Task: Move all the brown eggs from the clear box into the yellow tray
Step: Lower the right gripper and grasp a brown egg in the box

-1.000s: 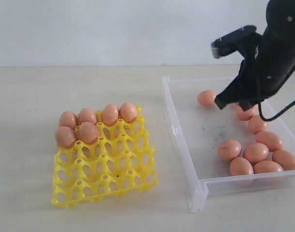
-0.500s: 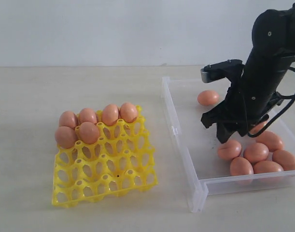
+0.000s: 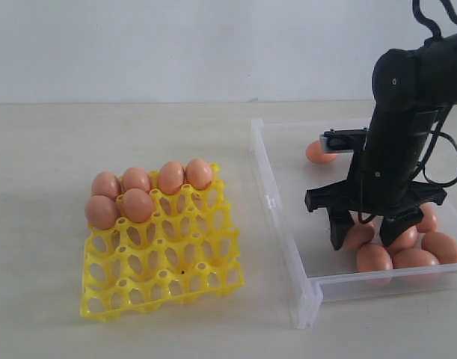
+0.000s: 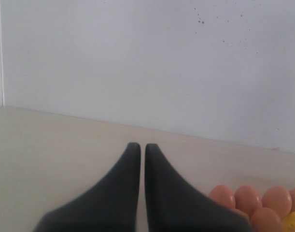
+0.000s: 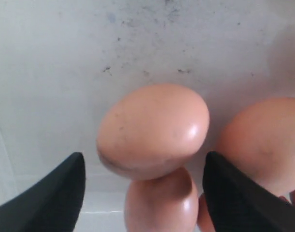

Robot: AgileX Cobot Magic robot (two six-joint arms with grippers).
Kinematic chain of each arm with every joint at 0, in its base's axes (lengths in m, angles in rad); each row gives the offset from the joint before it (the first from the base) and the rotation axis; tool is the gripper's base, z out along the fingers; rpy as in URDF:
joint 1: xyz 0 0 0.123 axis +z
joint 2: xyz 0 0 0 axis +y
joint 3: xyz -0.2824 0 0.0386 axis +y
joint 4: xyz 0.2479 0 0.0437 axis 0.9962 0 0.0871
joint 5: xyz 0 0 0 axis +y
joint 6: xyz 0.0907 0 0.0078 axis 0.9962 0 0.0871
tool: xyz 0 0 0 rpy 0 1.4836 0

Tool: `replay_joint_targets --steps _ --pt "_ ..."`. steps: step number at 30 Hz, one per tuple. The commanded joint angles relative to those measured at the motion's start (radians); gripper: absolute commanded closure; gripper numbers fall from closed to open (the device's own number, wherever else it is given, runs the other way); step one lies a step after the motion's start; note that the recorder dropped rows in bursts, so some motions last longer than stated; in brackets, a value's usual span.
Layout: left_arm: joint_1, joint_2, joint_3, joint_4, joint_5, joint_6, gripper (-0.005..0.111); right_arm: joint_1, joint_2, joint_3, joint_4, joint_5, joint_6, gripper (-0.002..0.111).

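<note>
In the exterior view the right pincer [image 3: 363, 241] stands low inside the clear box [image 3: 277, 200]. Its two fingers are apart and point down, one on each side of one brown egg [image 3: 357, 236] near the front wall. The arm hides only part of this egg there.

The right wrist view shows it plainly. The brown egg [image 5: 154, 129] lies on the box floor between the dark fingers [image 5: 55, 193]. Its long axis runs across the gap from one finger toward the other, a little slanted. I cannot tell if the fingers touch it. It is smooth and orange-brown, with a small bright shine and some fine dark specks. Other brown eggs [image 5: 263, 145] lie just beside it.

Only the exterior view shows the whole yellow tray [image 3: 168, 262] on the table [image 3: 48, 134], left of the box and apart from it. Six eggs stand upright in its far cups, four in the back row and two in the next.

The left pincer [image 4: 140, 147] appears only in the left wrist view, fingers together with a thin slit between them.
</note>
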Motion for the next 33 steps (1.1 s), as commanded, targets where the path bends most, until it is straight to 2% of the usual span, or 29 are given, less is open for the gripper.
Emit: replay_joint_targets --steps 1,6,18,33 --pt "-0.002 -0.002 0.003 -0.009 -0.004 -0.009 0.103 -0.008 0.014 -0.001 0.004 -0.048 -0.014 0.047" --pt "-0.002 -0.002 0.003 -0.009 -0.004 -0.009 0.103 -0.008 0.042 -0.001 0.021 -0.113 -0.092 0.047" --pt "-0.002 -0.002 0.003 -0.009 -0.002 -0.009 0.103 -0.008 0.047 -0.001 0.017 -0.156 -0.135 0.047" --pt "-0.002 -0.002 0.003 -0.009 -0.002 -0.009 0.103 -0.008 0.086 -0.001 0.015 -0.131 0.026 0.047"
